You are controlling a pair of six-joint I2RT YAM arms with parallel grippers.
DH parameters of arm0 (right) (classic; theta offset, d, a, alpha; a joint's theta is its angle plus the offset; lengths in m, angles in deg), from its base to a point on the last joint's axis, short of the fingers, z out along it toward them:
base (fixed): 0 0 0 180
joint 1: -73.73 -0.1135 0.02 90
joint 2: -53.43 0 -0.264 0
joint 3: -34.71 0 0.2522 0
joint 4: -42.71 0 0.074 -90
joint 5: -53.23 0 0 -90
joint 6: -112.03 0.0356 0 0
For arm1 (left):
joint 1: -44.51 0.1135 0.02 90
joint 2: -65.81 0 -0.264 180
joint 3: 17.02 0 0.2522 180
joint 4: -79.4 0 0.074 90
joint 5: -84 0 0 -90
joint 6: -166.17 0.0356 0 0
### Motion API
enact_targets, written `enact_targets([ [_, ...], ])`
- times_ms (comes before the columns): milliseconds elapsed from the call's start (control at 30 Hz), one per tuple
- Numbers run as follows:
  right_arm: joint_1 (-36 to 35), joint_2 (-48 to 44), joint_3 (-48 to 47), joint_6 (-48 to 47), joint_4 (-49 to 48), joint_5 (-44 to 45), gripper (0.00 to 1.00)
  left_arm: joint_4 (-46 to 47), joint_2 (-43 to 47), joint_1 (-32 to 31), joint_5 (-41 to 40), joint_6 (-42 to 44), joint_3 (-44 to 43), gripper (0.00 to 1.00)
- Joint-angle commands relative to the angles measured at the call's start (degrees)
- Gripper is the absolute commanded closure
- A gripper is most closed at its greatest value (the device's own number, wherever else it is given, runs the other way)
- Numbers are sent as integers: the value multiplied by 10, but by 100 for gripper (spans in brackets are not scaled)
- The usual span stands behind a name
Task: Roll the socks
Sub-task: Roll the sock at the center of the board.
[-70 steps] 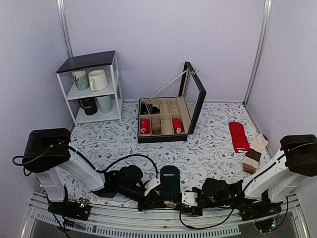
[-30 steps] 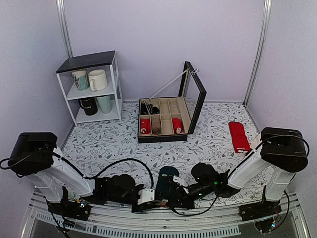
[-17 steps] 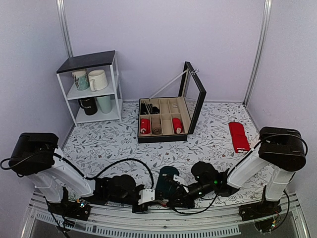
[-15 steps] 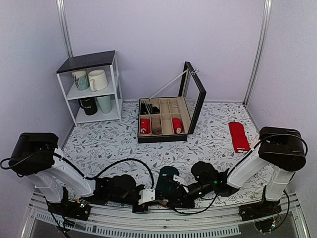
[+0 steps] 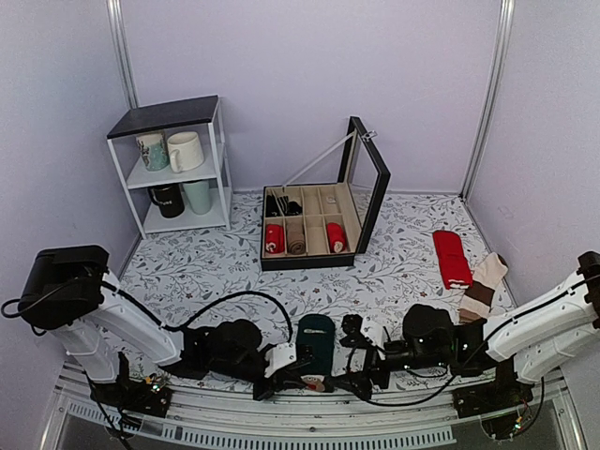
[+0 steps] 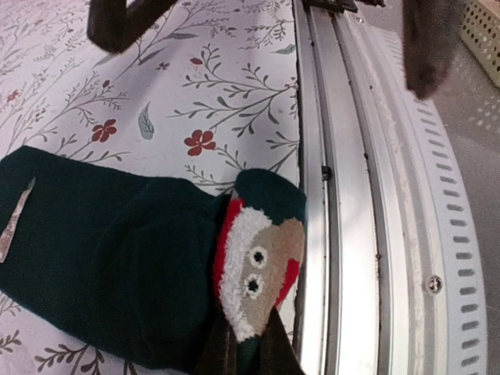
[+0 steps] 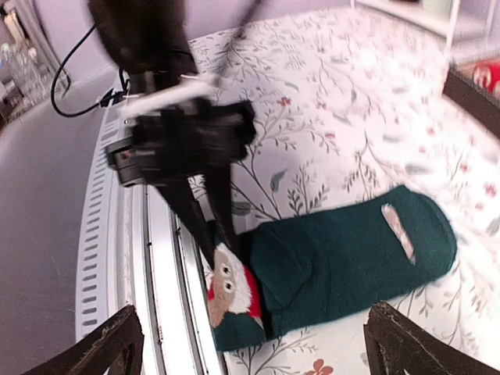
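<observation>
Clamping left gripper (image 6: 250, 351) on cuff of dark teal-green fabric socks (image 6: 101, 258), probably to start rolling; holding right gripper (image 7: 254, 340) wide open.

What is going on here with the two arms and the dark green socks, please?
The left gripper is shut on the patterned near end of the socks, which lie stretched out by the near edge of the table, not yet rolled. The right gripper hovers just right of them, jaws open and empty.
</observation>
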Motion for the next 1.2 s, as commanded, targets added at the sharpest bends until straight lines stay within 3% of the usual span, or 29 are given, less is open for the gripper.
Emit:
enact_targets([
  [0, -69, -2, -8, -132, 16, 159, 0, -60, -37, 18, 46, -45, 5, 100],
  [233, -156, 135, -74, -196, 44, 293, 1, -46, -69, 37, 77, -73, 0, 100],
  [500, -176, 193, -99, -205, 51, 319, 12, -41, -75, 41, 84, -80, 4, 100],
  [533, -176, 194, -98, -200, 52, 319, 15, -39, -75, 41, 84, -80, 6, 100],
  [633, -176, 198, -97, -188, 58, 316, 40, -33, -77, 42, 87, -83, 11, 100],
  [667, -176, 201, -96, -186, 60, 318, 43, -31, -78, 42, 88, -83, 12, 100],
  [800, -176, 211, -95, -171, 71, 313, 44, -26, -82, 42, 92, -85, 12, 100],
  [1033, -176, 224, -97, -149, 95, 293, 64, -24, -82, 43, 89, -86, 9, 100],
  [1067, -175, 225, -95, -142, 98, 289, 65, -23, -79, 44, 86, -85, 9, 96],
  [1100, -176, 225, -93, -136, 101, 287, 67, -21, -74, 44, 83, -83, 9, 81],
  [1133, -176, 224, -89, -128, 103, 282, 70, -20, -66, 44, 77, -79, 9, 74],
  [1167, -173, 223, -85, -121, 104, 273, 73, -19, -58, 44, 71, -74, 9, 73],
])
